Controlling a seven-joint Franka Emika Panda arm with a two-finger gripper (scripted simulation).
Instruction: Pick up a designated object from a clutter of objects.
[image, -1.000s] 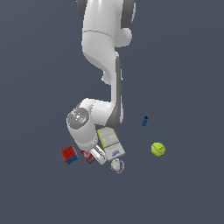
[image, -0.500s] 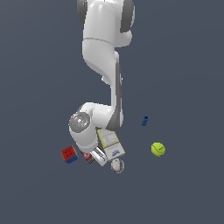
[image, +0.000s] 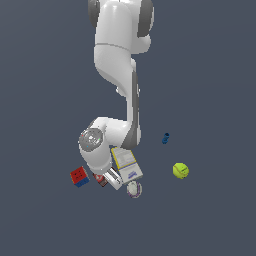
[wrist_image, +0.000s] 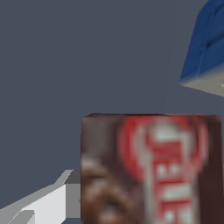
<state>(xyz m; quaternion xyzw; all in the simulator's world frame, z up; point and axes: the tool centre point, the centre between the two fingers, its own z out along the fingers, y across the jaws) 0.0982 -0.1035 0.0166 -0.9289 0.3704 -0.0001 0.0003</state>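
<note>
One arm is lowered over the clutter on the grey bench (image: 45, 100).
The brown-red packet (image: 100, 179) is seen just under the wrist, between the red-blue cube (image: 79, 176) and the yellow-white box (image: 126, 164); in the wrist view the packet (wrist_image: 151, 168) is shown close, beside one pale finger (wrist_image: 48, 203). The claw (image: 111, 178) is largely hidden; its opening and any grip cannot be told. The yellow-green ball (image: 180, 170) and blue cylinder (image: 165, 138) are set well apart.

Brown-red packet (image: 100, 179) mostly behind the hand (image: 111, 177)
</note>
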